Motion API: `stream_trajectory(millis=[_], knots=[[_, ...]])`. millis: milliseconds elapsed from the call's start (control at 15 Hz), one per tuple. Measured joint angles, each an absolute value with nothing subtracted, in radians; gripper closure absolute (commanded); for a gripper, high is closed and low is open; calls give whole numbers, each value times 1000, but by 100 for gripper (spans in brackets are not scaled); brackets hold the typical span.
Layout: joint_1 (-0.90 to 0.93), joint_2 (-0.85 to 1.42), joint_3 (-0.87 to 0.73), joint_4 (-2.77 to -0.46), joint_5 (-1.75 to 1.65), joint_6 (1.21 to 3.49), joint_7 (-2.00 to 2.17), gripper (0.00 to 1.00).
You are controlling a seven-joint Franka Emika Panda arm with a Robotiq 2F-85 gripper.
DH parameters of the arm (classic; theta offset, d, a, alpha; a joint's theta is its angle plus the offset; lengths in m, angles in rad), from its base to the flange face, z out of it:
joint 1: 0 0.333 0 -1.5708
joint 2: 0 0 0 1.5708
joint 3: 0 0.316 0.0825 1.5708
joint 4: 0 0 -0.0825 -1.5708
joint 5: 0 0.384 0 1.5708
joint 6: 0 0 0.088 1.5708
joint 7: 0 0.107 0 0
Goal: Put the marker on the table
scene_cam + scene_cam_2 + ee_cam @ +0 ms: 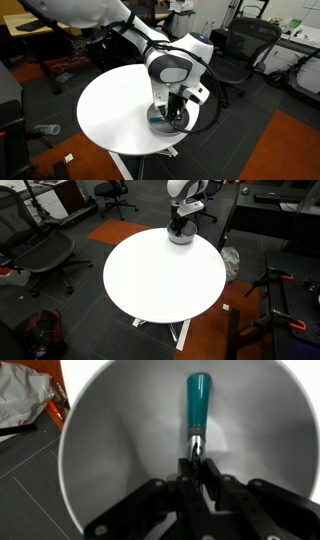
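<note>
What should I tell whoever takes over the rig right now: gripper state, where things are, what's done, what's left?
The gripper is down inside the bowl and looks shut on the marker at its dark lower end.
The marker is in the bowl, not lifted out.
The bowl sits near the edge of the table.
Done: reach and grasp.
Left: lift the marker out, lay it on the table, release.

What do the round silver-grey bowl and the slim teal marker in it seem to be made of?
Round silver-grey bowl: probably metal, matte finish; soft grey sheen on its wall. Slim teal marker: probably smooth plastic; glossy highlight along its body.
</note>
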State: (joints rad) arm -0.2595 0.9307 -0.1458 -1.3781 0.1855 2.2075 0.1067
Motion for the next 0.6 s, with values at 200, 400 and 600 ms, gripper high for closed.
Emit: stream_trajectory(millis=[200,400,600], knots=[[-260,930,-146,-1377,184,2207,107,95],[-256,915,-148,-1381,181,2208,107,95],[-246,860,-151,-1416,168,2215,107,95]])
